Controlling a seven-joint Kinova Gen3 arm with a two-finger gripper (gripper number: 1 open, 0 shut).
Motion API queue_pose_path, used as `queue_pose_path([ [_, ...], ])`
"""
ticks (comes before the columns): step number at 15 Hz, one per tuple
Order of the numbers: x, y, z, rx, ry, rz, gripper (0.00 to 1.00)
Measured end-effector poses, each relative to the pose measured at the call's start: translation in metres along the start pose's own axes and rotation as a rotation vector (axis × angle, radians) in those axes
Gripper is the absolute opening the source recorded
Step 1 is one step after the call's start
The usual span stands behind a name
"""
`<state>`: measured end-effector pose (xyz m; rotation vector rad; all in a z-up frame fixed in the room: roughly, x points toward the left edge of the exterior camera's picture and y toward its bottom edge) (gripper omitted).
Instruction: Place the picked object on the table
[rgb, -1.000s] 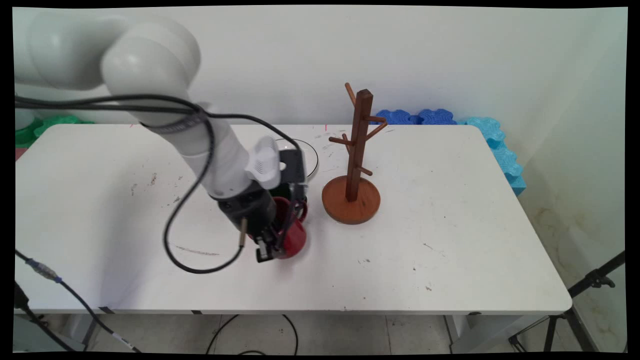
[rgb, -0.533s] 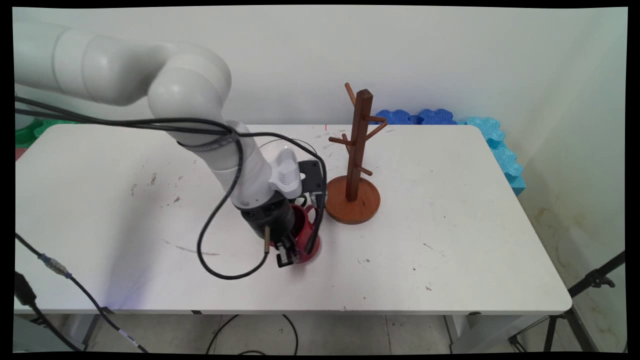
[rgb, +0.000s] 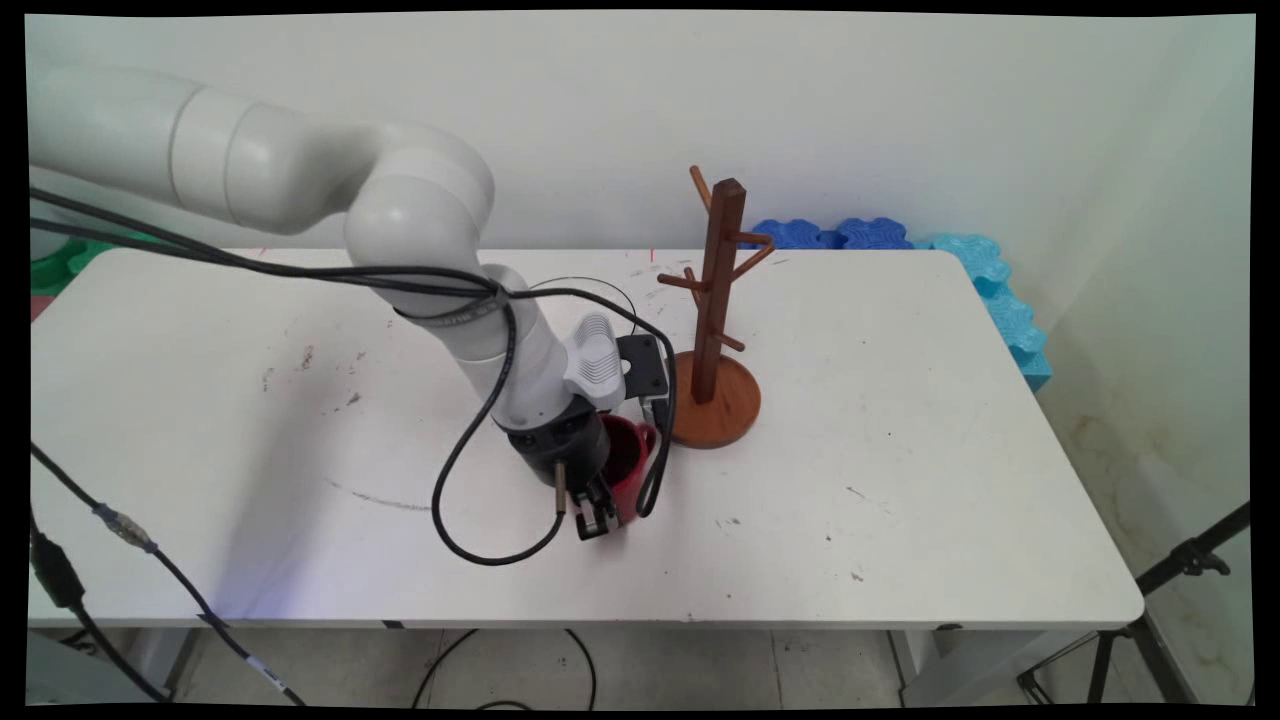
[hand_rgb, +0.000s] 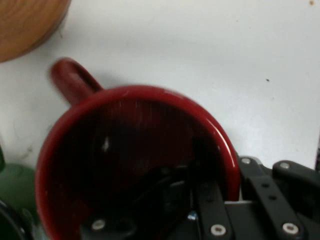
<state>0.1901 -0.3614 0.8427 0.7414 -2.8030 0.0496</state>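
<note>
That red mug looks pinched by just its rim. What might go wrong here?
The gripper is shut on the mug with one finger inside and one outside the rim, a thin hold, so the mug could tilt or slip out. The mug rack stands close beside it, so the mug's handle or the arm's hanging cable might catch the rack's base and knock it.

White, rounded arm (rgb: 300, 180) segments with smooth joints; black cables (rgb: 470, 440) looped alongside; a ribbed white piece at the wrist; black gripper (rgb: 597, 520) with jointed links (hand_rgb: 265, 200) fastened by silver screws.
</note>
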Motion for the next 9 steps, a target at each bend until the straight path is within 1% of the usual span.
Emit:
queue_pose_path([
  [1, 0.0001, -0.0008, 0.0018, 0.001, 0.003, -0.002, 1.00],
  [6, 0.0016, -0.0029, 0.0070, -0.001, 0.019, -0.005, 1.00],
  [9, 0.0016, -0.0026, 0.0022, -0.005, 0.046, -0.002, 1.00],
])
